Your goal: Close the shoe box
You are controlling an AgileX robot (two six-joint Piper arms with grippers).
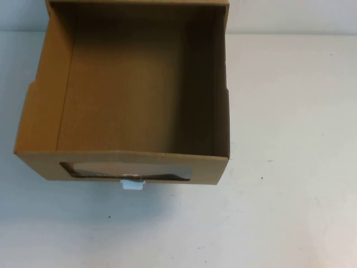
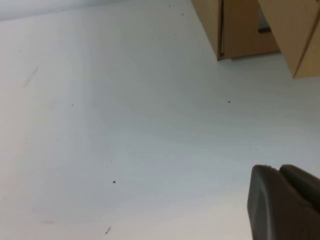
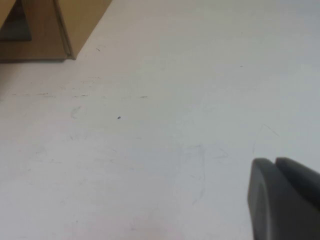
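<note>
You have one shoe box [image 1: 125, 106], drawer pulled open, upper left on the surface [image 1: 290, 139]. Two grippers, left gripper [image 2: 287, 202] and right gripper [image 3: 287, 200], hover nearby; I cannot tell their grip.

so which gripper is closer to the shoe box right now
Hard to call; neither clearly. The left gripper and right gripper each hang over bare table, apart from the shoe box, which shows only at the far corner of each wrist view. Neither appears in the high view.

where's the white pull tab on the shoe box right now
In the high view the white pull tab hangs from the bottom edge of the shoe box front, just below its window, left of centre on the table.
</note>
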